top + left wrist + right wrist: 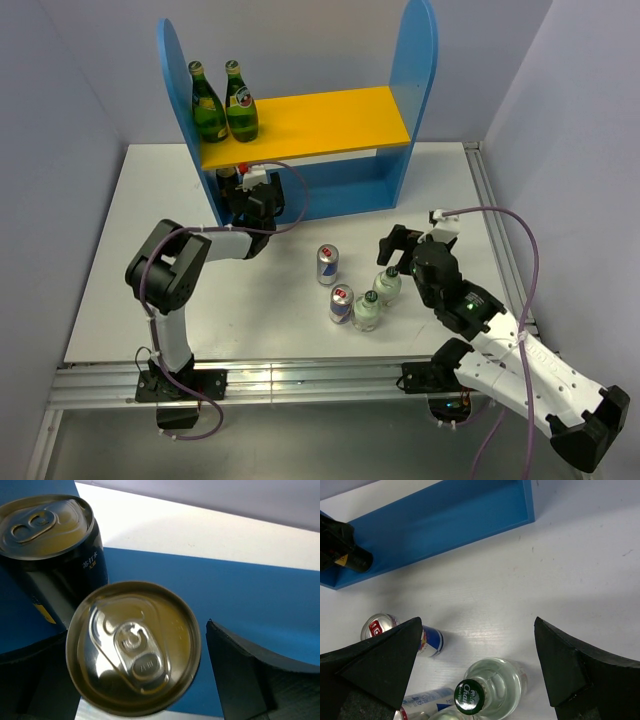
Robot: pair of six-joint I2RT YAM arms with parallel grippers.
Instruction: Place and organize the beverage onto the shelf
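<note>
Black-gold can stood between the left gripper's parted fingers, beside its twin on the blue lower level of the shelf, grouping like drinks; the right gripper, fingers wide apart, hovered above a clear bottle.

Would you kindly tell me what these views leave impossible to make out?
Top view: the two dark gold-topped cans, largely hidden by the yellow upper board and the left end effector.
Left wrist: the label of the nearer can, hidden beneath its own lid.
Right wrist: one blue-and-silver can, cut by the bottom edge and a black finger.
</note>
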